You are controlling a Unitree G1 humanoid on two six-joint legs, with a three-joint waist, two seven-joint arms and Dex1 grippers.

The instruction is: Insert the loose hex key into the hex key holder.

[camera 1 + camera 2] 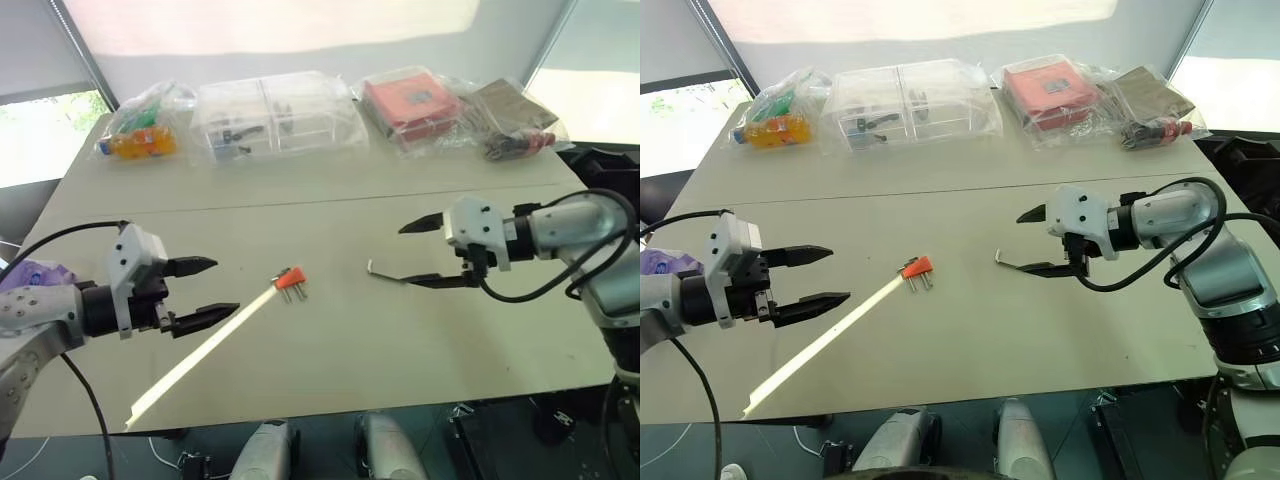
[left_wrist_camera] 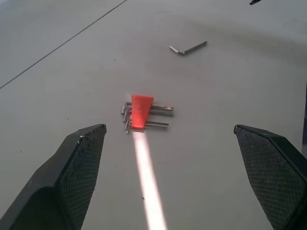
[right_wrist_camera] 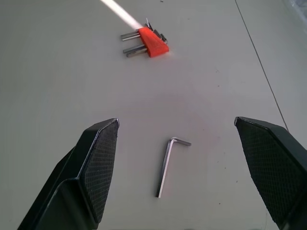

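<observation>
The hex key holder (image 1: 291, 281), a small orange-red block with short metal keys sticking out, lies flat near the middle of the pale table (image 1: 330, 360). The loose hex key (image 1: 380, 272), a thin L-shaped rod, lies on the table a short way to its right. My right gripper (image 1: 405, 256) hovers open just above and to the right of the loose hex key (image 3: 166, 167), which lies between and ahead of its fingers. My left gripper (image 1: 225, 287) stands open to the left of the holder (image 2: 141, 111), pointing at it, with nothing held.
Along the table's far edge lie a bag of colourful items (image 1: 145, 130), clear plastic boxes (image 1: 275, 115), a red box in a bag (image 1: 412, 100) and a bag of dark items (image 1: 515, 120). A bright strip of sunlight (image 1: 200, 360) runs from the holder toward the front edge.
</observation>
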